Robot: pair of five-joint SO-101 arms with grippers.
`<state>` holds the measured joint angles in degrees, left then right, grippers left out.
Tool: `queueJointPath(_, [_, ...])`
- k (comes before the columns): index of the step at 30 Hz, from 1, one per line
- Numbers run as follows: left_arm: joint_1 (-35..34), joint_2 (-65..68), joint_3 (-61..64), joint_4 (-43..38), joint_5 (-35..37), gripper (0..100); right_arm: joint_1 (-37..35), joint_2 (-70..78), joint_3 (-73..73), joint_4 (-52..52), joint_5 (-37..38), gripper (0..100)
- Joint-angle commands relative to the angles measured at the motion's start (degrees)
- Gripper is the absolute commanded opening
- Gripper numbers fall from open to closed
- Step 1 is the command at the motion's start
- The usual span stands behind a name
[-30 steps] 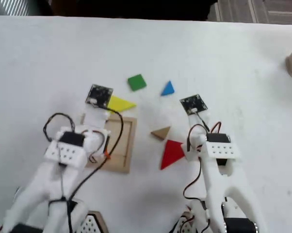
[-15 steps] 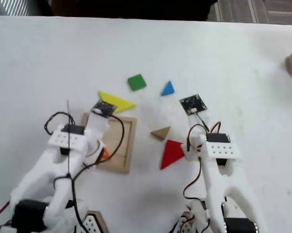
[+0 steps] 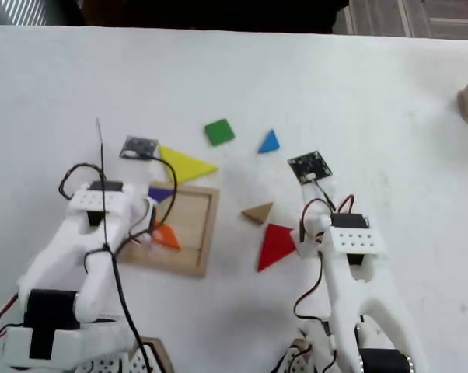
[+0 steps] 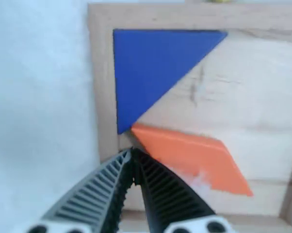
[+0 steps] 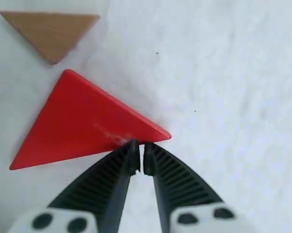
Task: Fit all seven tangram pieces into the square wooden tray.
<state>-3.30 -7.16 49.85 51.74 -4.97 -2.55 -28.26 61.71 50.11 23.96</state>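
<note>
Tray [image 3: 207, 233] sits left of centre in the high view; we see a dark blue triangle [image 3: 161, 194] in its upper-left corner, with an orange parallelogram [image 3: 166, 237] below it. Left gripper [image 4: 132, 154] is clenched on nothing, its tips at the parallelogram's corner. Right gripper [image 5: 140, 149] is closed and empty at the edge of the red triangle [image 5: 83, 124], lower right of centre. Yellow triangle [image 3: 185, 165], green square [image 3: 218, 131], small blue triangle [image 3: 269, 142] and tan triangle [image 3: 257, 212] lie outside the tray.

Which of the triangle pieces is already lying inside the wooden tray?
The dark blue triangle, set in a corner of the tray. The yellow, red, tan and light blue triangles lie outside on the table.
</note>
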Motion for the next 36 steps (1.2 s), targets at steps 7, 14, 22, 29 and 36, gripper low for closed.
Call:
queueJointPath(7, [-0.8, -0.4, -2.5, -4.7, 3.3, 2, 0.2, -1.7, -0.2, -0.9, 0.8, 1.8])
queueJointPath(14, [6.2, -9.1, -0.5, -4.7, 3.6, 2, 0.2, -1.7, -0.2, -1.0, 0.8, 1.8])
queueJointPath(22, [14.5, -24.2, 9.0, -4.7, 3.6, 2, 0.2, -1.7, -0.1, -1.7, 0.8, 1.8])
queueJointPath(29, [16.0, -34.3, 15.5, -5.4, 3.7, 3, 0.2, -1.7, 0.2, -1.7, 0.8, 1.8])
queueJointPath(36, [19.0, -25.3, 13.9, -12.7, 11.7, 2, 0.2, -1.7, 0.4, -1.7, 0.8, 1.8])
